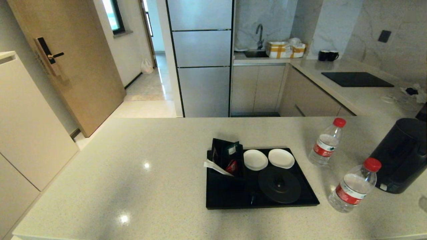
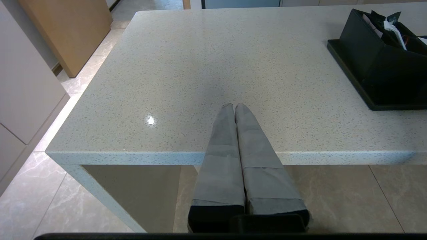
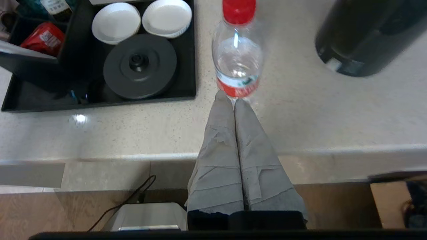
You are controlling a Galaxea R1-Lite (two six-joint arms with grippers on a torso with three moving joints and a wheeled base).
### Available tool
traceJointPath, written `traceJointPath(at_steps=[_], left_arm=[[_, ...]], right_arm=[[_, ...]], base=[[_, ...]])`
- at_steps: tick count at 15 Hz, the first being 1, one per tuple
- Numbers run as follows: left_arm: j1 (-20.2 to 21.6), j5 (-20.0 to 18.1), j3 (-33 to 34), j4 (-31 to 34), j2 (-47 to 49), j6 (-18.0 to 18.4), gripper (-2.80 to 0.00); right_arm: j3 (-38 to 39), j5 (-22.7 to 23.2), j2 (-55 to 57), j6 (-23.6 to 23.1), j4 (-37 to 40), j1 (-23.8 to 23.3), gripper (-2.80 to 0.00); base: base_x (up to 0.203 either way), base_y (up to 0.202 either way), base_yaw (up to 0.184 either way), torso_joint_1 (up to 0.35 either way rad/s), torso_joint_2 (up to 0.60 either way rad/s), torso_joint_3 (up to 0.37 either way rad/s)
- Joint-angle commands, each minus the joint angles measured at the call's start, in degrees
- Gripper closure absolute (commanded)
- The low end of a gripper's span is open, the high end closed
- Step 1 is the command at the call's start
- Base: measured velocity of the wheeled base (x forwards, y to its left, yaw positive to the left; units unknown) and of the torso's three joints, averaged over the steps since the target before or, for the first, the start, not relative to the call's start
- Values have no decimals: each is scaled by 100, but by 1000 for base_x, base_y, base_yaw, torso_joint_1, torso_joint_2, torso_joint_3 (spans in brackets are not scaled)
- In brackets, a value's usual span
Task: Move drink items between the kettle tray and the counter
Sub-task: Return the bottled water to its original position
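I have both hands pressed shut with nothing in them. My left hand (image 2: 233, 106) hangs over the tabletop's (image 1: 133, 173) near edge toward its left end, well apart from the kettle tray (image 1: 230, 200). My right hand (image 3: 233, 100) sits over the near edge further right, its fingertips pointing at the nearer water bottle (image 3: 237, 50), well above its base; they do not touch it. Neither arm shows in my head view.

The tray lies flat around the middle of the tabletop, a little toward the right. On it, the round kettle base (image 1: 279, 184) fills the near right part with nothing standing on it, the two white coasters (image 1: 255, 159) sit side by side along the far edge, and the black sachet box (image 1: 225, 156) stands at the far left corner with sachets sticking out.

All three drink items stand on the tabletop, off the tray, to its right. The nearer bottle (image 1: 353, 190) is upright close to the tray's near right corner. The farther water bottle (image 1: 326, 143) is upright beyond it, level with the tray's far edge. The dark kettle (image 1: 400, 155) stands by the right edge of my head view, just beside the nearer bottle.
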Motion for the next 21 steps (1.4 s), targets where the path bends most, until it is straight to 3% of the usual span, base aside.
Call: traceJointPath(at_steps=[1,5,18,21], left_arm=[[0,2,1,0,0,0,0],[1,2,1,0,0,0,0],[9,2,1,0,0,0,0],[8,2,1,0,0,0,0]], right_arm=[[166,7,522,14,-398,-72,0],[229,-6,933,484,-964,-311,0],[975,3,695,633,-1117,-656,0],[1328,49,1084,624,-2058,-659,0]], base=[[0,0,0,0,0,0],[0,0,0,0,0,0],[0,0,0,0,0,0],[0,0,0,0,0,0]])
